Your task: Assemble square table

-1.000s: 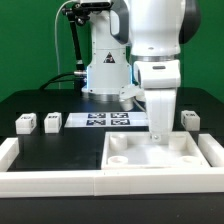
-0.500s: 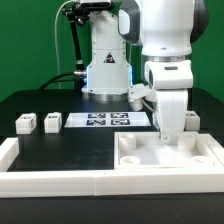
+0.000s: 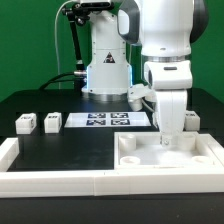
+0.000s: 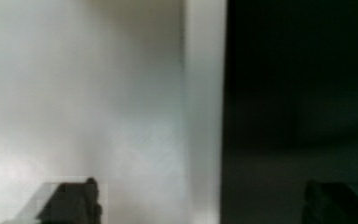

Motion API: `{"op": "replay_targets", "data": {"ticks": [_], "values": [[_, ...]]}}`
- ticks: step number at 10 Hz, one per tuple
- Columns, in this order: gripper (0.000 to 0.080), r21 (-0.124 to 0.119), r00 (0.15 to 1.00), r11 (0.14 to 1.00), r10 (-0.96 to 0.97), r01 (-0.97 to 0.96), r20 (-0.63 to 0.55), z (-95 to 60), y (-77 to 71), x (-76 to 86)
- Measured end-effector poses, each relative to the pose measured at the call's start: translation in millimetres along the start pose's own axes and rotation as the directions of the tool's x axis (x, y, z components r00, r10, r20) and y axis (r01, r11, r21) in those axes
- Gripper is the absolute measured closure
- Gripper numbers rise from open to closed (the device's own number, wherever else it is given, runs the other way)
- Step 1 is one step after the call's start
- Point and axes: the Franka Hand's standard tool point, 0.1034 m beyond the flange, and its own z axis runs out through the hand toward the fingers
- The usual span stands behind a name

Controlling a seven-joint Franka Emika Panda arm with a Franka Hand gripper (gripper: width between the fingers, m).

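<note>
A black table (image 3: 60,150) is filling the exterior view, with a green wall behind it and the white robot arm reaching down from the upper right of the frame. The square tabletop (image 3: 205,152) – a large white tray-like piece – is lying in the lower right of the frame, its open side facing up. The gripper (image 3: 172,138) is hanging straight down over the tabletop's far wall, its tips sitting at the level of that wall.

In the wrist view the two dark fingertips (image 4: 69,200) are standing wide apart, gripping nothing, with the gripper (image 4: 202,205) straddling a pale upright edge of the tabletop (image 4: 87,100); white plastic is lying to one side of that edge and the black table (image 4: 300,100) to the other.

Two small white legs (image 3: 25,123) (image 3: 51,122) are sitting side by side at the middle left of the exterior view. A third leg (image 3: 190,120) is standing at the right edge – just behind the tabletop. The marker board (image 3: 108,120) is lying flat in the centre, between the pair of legs and the arm. Long white bars (image 3: 50,183) are running along the left and bottom of the frame.
</note>
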Motion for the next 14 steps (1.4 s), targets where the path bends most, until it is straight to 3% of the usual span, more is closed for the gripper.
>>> {"op": "replay_targets", "data": {"ticks": [4,5,8,10,14], "values": [[0.0152,-0.003,1.0,1.0,0.011,-0.011,-0.002,-0.5,-0.1,-1.5],[0.0151,-0.017,0.999,0.999,0.046,-0.046,-0.007,-3.9,-3.7,-7.1],[0.0151,-0.031,0.983,0.982,0.185,-0.185,-0.008,-24.0,-17.9,-15.8],[0.0151,-0.044,0.939,0.938,0.344,-0.344,-0.014,-34.9,-25.6,-9.7],[0.0151,-0.041,0.921,0.92,0.39,-0.39,-0.016,-34.1,-26.0,-7.4]]}}
